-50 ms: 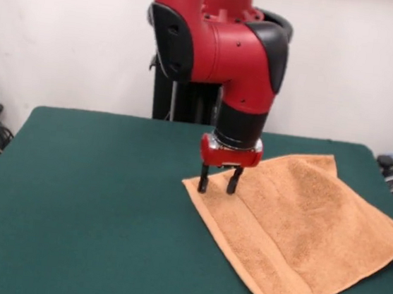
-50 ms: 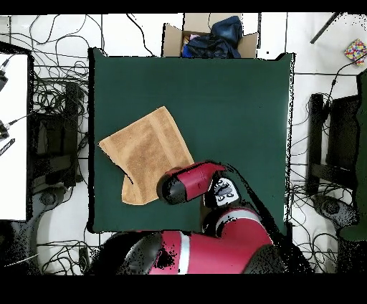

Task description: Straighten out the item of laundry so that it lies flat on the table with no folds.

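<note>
You are looking at the desk [image 1: 83,205], its dark green top taking up most of both views. In the overhead view a cardboard box [image 2: 175,34] holding dark blue cloth is sitting just beyond the desk's far edge, and cables are trailing over the floor on both sides.

The red and black arm [image 1: 222,43] is reaching down over the desk, ending in a black wrist and a red collar. In the overhead view its wrist end is covering one corner of the towel.

The towel [image 1: 300,230] is lying on the desk's right half in the front view, turned like a diamond, with one corner running out to the desk's right edge. It is not lying fully flat: a crease is running across it parallel to its near left border, and the right portion is showing a folded layer. A flat woven band is following the near left border.

Your end effector [image 1: 218,183] is standing upright at the towel's left corner, its two black fingers [image 1: 204,180] spread apart with the tips down at the cloth. They are gripping nothing that you can see.
</note>
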You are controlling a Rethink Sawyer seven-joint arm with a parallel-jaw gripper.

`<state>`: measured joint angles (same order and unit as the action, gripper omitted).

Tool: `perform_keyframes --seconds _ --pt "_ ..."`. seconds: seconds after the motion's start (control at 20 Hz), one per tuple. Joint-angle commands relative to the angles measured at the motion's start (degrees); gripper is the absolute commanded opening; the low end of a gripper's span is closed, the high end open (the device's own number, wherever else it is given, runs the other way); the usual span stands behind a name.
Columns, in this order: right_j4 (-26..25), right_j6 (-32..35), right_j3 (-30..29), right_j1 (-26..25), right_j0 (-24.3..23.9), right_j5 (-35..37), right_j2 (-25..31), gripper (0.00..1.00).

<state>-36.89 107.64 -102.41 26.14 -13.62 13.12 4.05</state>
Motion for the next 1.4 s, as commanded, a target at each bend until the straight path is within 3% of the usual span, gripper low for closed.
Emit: perform_keyframes --seconds 0.05,0.1,0.15,0.45,0.9,1.4 --pt "2.49 9.03 5.49 -9.07 1.35 -2.97 -0.35 1.0" --pt "2.72 8.52 5.19 -8.99 0.73 -3.24 0.08 1.0" --pt "2.95 8.0 4.9 -8.9 0.11 -3.5 0.51 0.0" --pt "4.57 5.4 4.11 -8.15 -1.66 0.65 2.4 0.0" --pt "5.82 3.47 3.12 -7.81 -3.46 1.32 3.63 0.0" --pt "4.11 -7.33 7.25 -6.46 -11.82 10.13 9.79 0.0"
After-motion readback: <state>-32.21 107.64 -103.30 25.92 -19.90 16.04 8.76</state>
